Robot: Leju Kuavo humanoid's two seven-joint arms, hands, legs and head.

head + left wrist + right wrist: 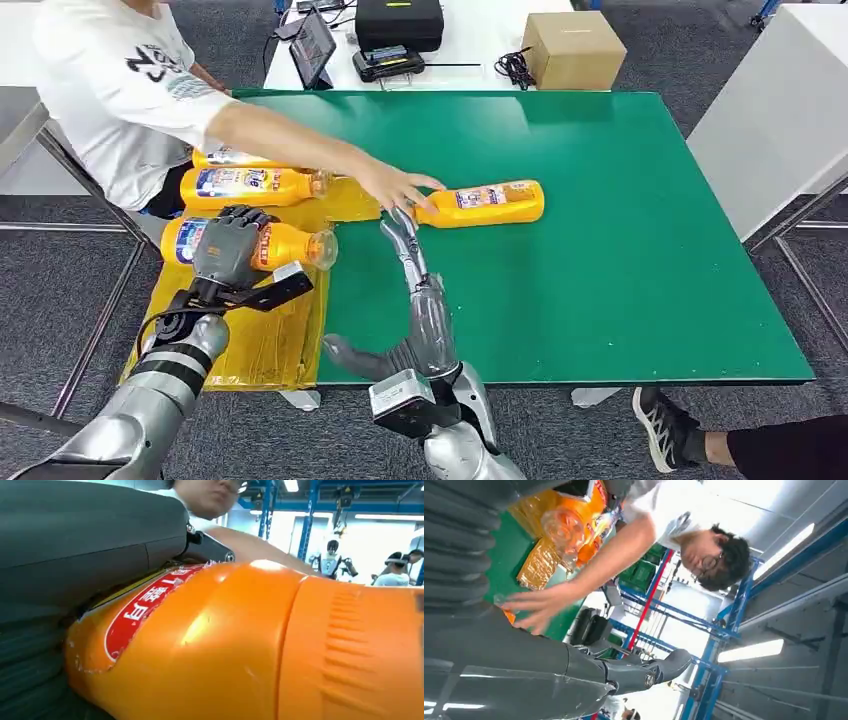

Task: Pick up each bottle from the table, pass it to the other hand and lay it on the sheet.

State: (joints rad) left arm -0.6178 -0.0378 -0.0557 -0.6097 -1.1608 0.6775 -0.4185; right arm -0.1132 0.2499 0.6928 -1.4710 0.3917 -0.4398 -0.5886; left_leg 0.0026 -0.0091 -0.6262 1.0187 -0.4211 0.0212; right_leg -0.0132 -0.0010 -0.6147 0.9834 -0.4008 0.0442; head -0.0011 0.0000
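1. My left hand (228, 248) is wrapped round an orange plastic bottle with a red label (262, 246). I hold it lying sideways, clear cap toward the table's middle, over the crinkled yellow plastic sheet (262, 345). I cannot tell whether it already rests on the sheet.
2. My right hand (413, 300) holds nothing. Its fingers are stretched out and apart over the green table top (620, 250), pointing at the fourth bottle, a yellow-orange one with a blue-and-white label (485, 203).
3. Two more matching bottles (250, 184) lie side by side at the sheet's far end, so I judge two are done, the one in my grip is nearly placed, and the fourth remains.
4. A person's hand (395, 186) rests at the cap end of that last bottle, just beyond my right fingertips, so I should wait for it to clear.
5. Room: the sheet's near half is free for laying down, though it hangs over the table's left edge. To the right the green surface is wide open.
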